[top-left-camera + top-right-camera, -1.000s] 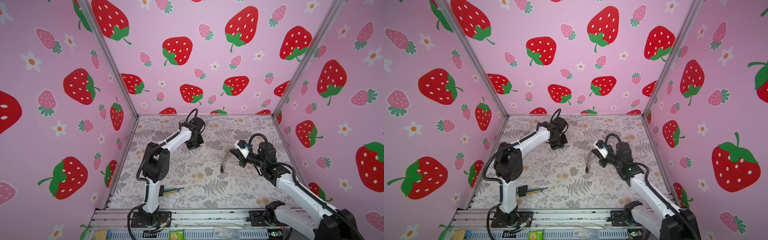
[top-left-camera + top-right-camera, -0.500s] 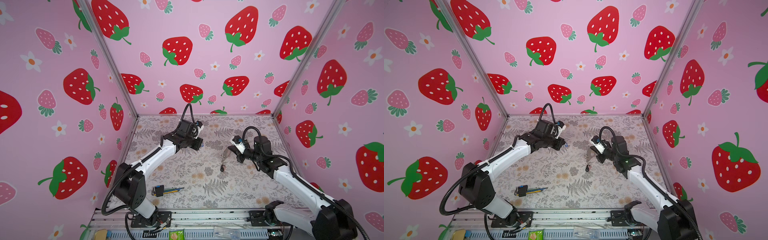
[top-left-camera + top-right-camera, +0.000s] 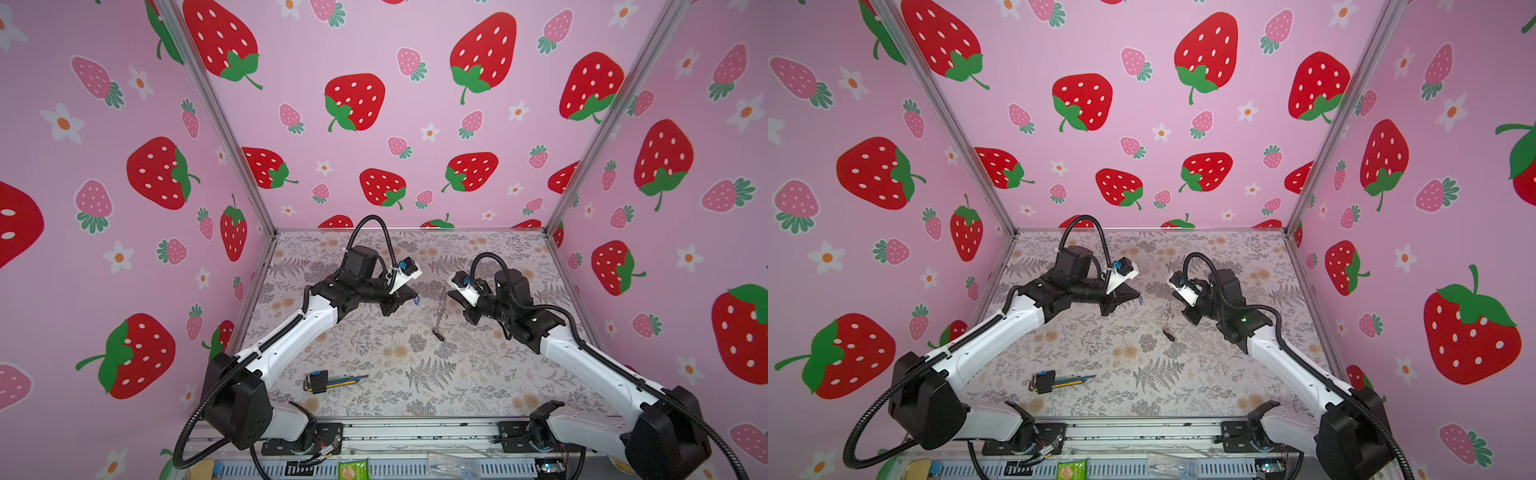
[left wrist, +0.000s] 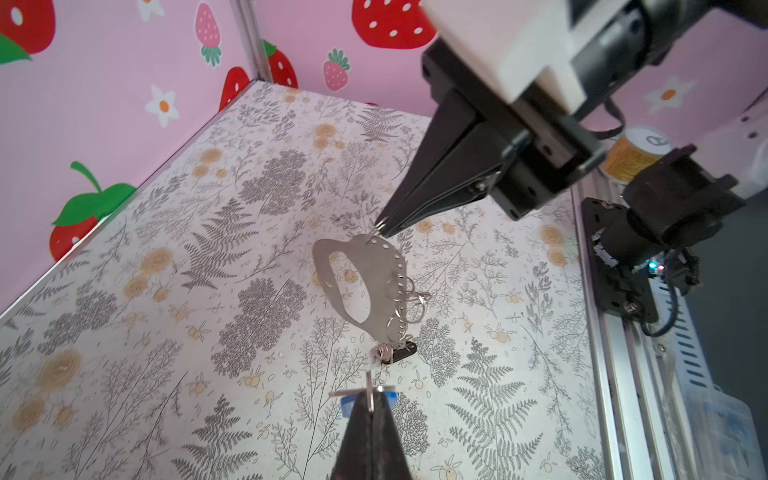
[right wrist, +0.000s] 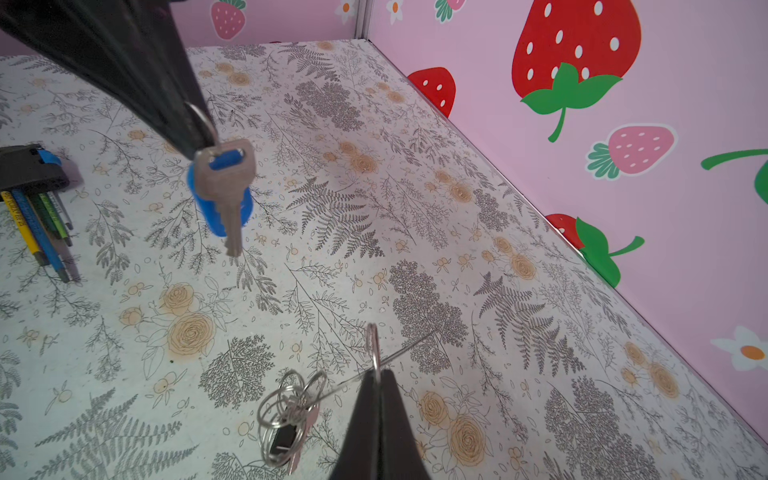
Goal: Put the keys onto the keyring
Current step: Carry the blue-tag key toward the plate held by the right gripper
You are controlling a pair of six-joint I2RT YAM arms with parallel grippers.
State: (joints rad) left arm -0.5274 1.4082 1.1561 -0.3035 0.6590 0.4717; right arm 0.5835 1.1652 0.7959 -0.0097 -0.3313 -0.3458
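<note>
My left gripper (image 5: 197, 143) clenched on blue-tagged key (image 5: 224, 183); my right gripper (image 4: 383, 226) pinches keyring (image 4: 365, 266) top, just right of it; black-tagged key (image 4: 401, 354) hangs beneath.

Pink strawberry-print walls (image 3: 395, 50), a floral-papered table (image 3: 478, 374) and robot arms (image 3: 291, 336) bolted to an aluminium rail (image 3: 415, 433) mark this robotics lab test booth.

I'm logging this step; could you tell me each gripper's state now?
Left gripper: closed, holding the blue key by its ring.
Right gripper: closed, holding the keyring by one ring.
</note>
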